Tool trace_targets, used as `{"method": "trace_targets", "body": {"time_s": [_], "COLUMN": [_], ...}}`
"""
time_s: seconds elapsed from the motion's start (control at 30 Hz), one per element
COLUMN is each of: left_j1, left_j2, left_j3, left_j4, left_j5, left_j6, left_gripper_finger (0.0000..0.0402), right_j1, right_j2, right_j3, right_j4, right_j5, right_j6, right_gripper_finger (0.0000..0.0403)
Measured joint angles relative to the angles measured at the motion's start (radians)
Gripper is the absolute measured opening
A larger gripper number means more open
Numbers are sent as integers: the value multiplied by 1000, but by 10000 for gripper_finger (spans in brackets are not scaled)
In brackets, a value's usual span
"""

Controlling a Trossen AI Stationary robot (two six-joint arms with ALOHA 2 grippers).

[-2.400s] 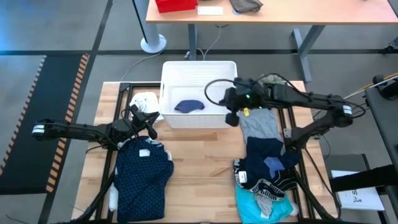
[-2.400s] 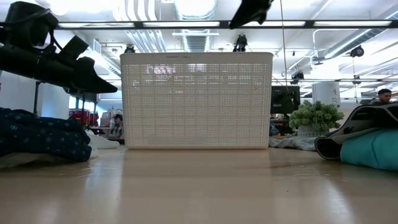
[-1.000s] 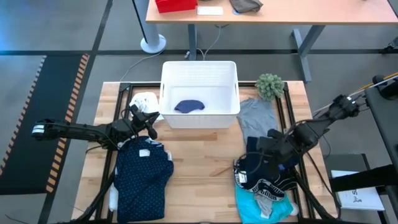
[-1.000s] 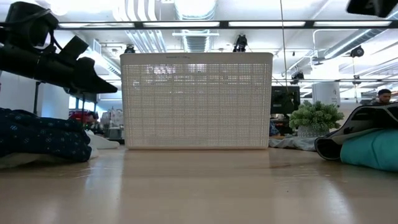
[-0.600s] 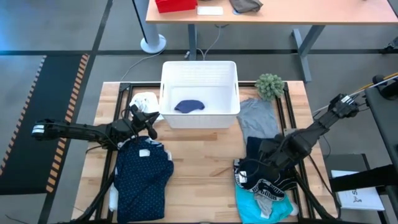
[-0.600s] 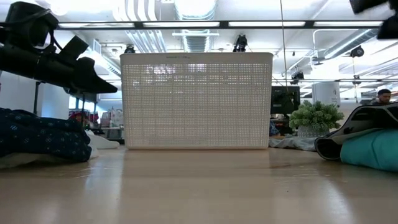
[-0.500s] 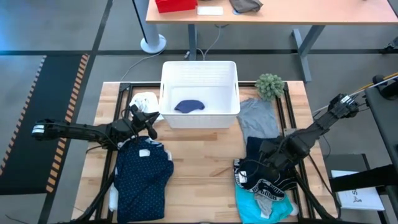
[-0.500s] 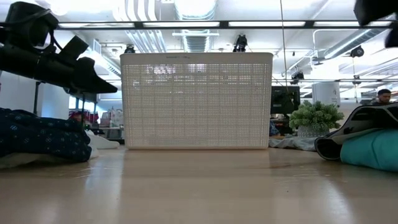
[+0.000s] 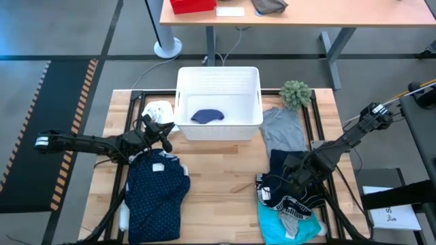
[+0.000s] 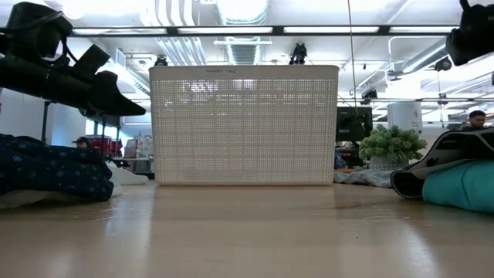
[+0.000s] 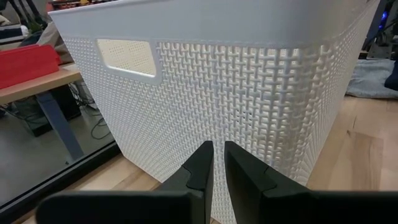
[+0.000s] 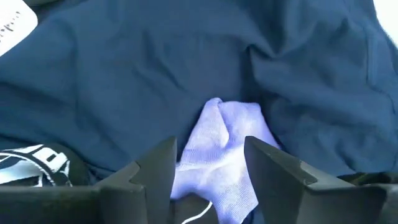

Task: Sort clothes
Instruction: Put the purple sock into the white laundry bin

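Clothes sit in two heaps on your wooden table (image 9: 225, 170), with the white slatted basket (image 9: 218, 85) at the far middle. Your right gripper (image 12: 208, 163) is down over the right-hand heap, jaws parted around a pale periwinkle fold of cloth (image 12: 225, 149) that lies on a dark navy garment (image 12: 155, 68). The fingers (image 12: 160, 163) stand to either side of the fold; you cannot tell from the wrist view whether the pads touch it, and nothing is lifted. In the high view that same gripper (image 9: 294, 174) shows above the navy garment, with the black piece with white striped bands (image 9: 289, 201) just beside it toward the near edge and the turquoise piece (image 9: 286, 224) nearest you. The grey tee (image 9: 283, 129) lies flat between this heap and the green potted plant.

Your left gripper (image 11: 214, 155) waits near the basket's left front corner, jaws nearly together with only a thin slit between them and nothing in them; its view is filled by the basket's woven wall. In the high view it (image 9: 163, 135) hangs just beyond the navy dotted shirt (image 9: 158, 194), which is spread on the left side of the table. A small white cloth (image 9: 158, 110) lies beside the basket's left wall. One dark blue piece (image 9: 207, 116) already rests on the basket floor.
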State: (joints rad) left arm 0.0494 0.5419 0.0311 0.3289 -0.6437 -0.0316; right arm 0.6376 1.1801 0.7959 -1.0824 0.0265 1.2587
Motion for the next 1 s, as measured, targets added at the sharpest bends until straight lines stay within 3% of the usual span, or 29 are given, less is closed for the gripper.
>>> {"method": "trace_targets", "body": {"time_s": [0.7,1.0], "left_j1": [0,0], "left_j2": [0,0], "left_j3": [0,0], "left_j4": [0,0], "left_j5": [0,0], "left_j6": [0,0], "left_gripper_finger": [27,27], "right_j1": [0,0], "right_j2": [0,95], "right_j3": [-34,-47], "right_j4": [66,72], "right_j5": [-35,-54], "right_j6": [26,20], "right_gripper_finger": [181,181]}}
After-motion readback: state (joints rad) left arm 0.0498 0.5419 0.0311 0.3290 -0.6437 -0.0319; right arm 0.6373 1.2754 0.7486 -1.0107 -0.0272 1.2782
